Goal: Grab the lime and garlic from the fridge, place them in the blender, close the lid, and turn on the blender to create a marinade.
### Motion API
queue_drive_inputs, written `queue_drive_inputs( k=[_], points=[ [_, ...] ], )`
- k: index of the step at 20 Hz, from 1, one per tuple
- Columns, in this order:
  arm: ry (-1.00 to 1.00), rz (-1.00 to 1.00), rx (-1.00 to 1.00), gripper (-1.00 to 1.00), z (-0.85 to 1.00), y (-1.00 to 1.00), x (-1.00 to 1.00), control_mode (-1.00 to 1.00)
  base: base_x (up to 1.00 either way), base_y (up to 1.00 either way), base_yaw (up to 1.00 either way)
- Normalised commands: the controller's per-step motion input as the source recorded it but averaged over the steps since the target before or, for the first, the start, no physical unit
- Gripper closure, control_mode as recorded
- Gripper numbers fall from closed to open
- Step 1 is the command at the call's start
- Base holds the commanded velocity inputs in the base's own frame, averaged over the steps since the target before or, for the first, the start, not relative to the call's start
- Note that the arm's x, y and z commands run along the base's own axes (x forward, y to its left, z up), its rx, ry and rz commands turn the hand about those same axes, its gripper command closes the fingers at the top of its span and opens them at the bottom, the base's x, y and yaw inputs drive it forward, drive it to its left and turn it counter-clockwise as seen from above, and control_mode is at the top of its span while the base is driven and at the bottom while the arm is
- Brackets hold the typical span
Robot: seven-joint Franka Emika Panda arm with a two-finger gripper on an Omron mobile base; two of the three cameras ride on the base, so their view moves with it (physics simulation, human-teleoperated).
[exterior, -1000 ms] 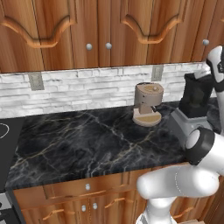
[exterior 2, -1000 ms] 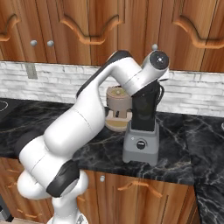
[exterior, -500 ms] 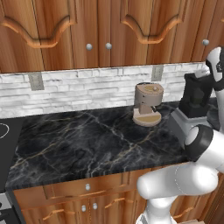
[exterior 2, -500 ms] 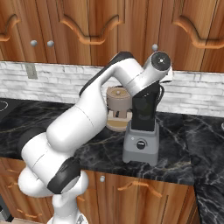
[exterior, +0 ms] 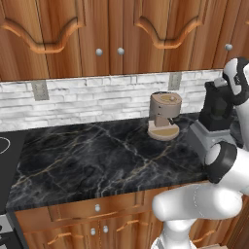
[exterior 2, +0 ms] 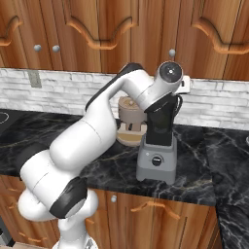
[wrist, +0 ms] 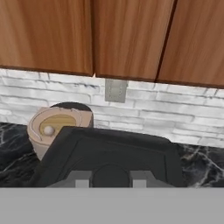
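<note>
The blender [exterior 2: 157, 146] stands on the bench [exterior: 97, 160], just beside the coffee machine [exterior: 164, 115]. The hand sits above the jar [exterior: 217, 104], at the black lid [wrist: 109, 157] that caps it. The fingers [wrist: 110, 180] are partly open; whether they grip anything cannot be told. No lime or garlic is visible, and whether either lies inside the dark jar cannot be told.

Risks from here:
- A push that is off-centre may leave the lid cocked on the rim, so it lifts when the motor runs.
- A sideways load from the hand may tip the tall jar or slide the base toward the coffee machine.
- Reaching for the knob [exterior 2: 156, 161] from above may knock the lid.

Count: one blender, one lid, one knob, one coffee machine, one bench.
</note>
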Motion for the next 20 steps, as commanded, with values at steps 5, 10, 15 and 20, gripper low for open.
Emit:
queue_drive_inputs(
  k=[5,10,15,20],
  points=[
    [-0.03,0.00,0.00,1.00,-0.01,0.00,0.44,-1.00,0.00,0.00,0.00],
    [-0.11,0.01,0.00,1.00,-0.09,0.00,0.20,-1.00,0.00,0.00,0.00],
    [-0.06,0.00,0.00,1.00,-0.07,0.05,-0.02,-1.00,0.00,0.00,0.00],
    [0.01,-0.01,0.00,1.00,-0.03,0.04,-0.18,-1.00,0.00,0.00,0.00]
  ],
)
